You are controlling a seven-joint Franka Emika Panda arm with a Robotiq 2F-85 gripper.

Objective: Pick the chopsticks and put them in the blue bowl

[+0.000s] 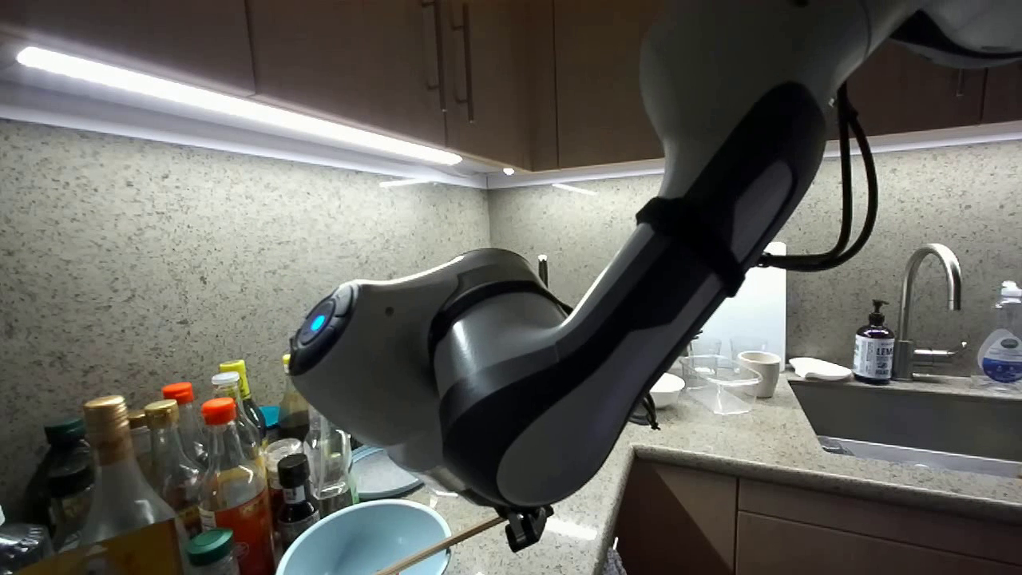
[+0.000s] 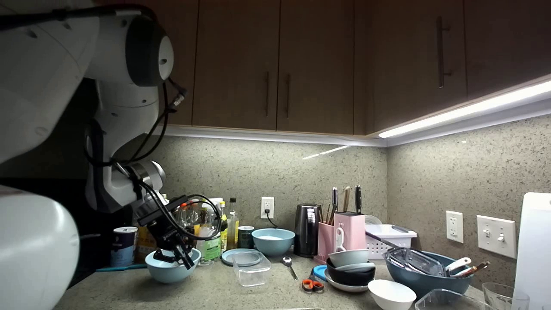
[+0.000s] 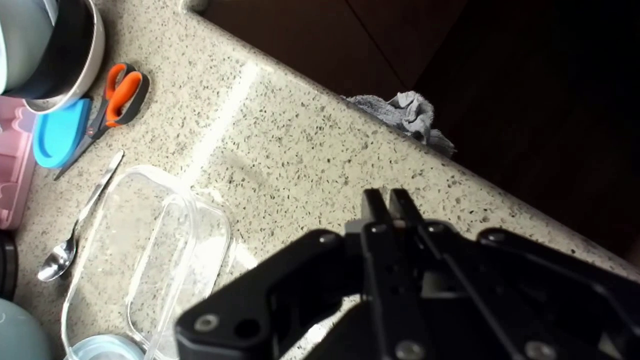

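Observation:
The chopsticks are thin tan sticks, held at their upper end by my gripper and slanting down over the blue bowl; their lower end is cut off by the frame in an exterior view. In the wrist view my gripper is nearly closed, with a small tan bit of the chopsticks between the fingers. In an exterior view the gripper appears in front of the blue bowl, near its right rim; the chopsticks cannot be made out there. Whether they touch the bowl cannot be told.
Bottles crowd beside the bowl. A clear plastic container, a blue-grey lid, a spoon and orange-handled scissors lie on the counter. Another light-blue bowl stands behind. The counter edge drops to dark floor.

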